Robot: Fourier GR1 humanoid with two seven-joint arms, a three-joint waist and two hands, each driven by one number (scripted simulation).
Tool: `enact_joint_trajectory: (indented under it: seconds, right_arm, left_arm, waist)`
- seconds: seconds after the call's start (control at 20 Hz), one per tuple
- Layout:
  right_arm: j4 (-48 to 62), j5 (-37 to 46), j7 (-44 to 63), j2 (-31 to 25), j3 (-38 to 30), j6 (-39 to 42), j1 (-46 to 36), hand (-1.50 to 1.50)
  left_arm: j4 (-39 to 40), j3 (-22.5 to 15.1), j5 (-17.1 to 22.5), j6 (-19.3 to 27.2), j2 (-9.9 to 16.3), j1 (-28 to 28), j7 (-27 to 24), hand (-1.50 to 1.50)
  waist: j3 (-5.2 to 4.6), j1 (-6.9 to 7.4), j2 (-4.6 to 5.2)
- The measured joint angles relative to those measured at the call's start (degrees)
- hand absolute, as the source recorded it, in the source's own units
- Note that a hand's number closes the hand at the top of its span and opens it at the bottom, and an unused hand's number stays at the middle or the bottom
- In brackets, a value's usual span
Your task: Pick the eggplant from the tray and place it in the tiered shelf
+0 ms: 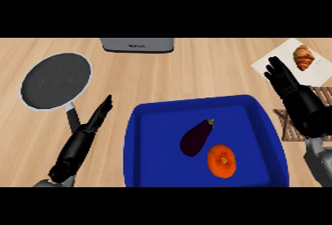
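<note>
Two open hands, left hand (pixel 81 138) and right hand (pixel 295 94), flanking the eggplant (pixel 196 137); appliance (pixel 138 45) lettering unreadable.

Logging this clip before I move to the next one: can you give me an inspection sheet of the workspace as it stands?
Surface: light wooden counter, plank grain.
Job's things: dark purple eggplant lying in the blue rectangular tray; brown slatted wooden shelf at the right edge, mostly hidden.
Clutter: round orange fruit in the tray, touching the eggplant or nearly so; black round frying pan with pale rim, left; grey appliance at top; croissant on a white sheet.
Hands: left hand open beside the tray; right hand open, above the shelf.
Cables: nothing seen.
Surroundings: nothing seen beyond the counter.
</note>
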Motion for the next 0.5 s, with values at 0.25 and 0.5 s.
enact_joint_trajectory:
  seconds: [0.25,0.5]
  right_arm:
    - [1.34,4.80,7.67,6.43,2.05,-10.78,-4.38,1.50]
    - [6.46,10.47,13.24,12.38,-0.52,-27.70,-4.26,-1.50]
  left_arm:
    - [-0.46,6.61,2.33,4.14,-0.80,-1.41,4.22,0.00]
    - [-0.39,11.71,4.92,8.34,-1.79,-1.45,8.62,0.00]
  waist:
    - [0.34,0.38,0.30]
    - [0.38,0.19,0.37]
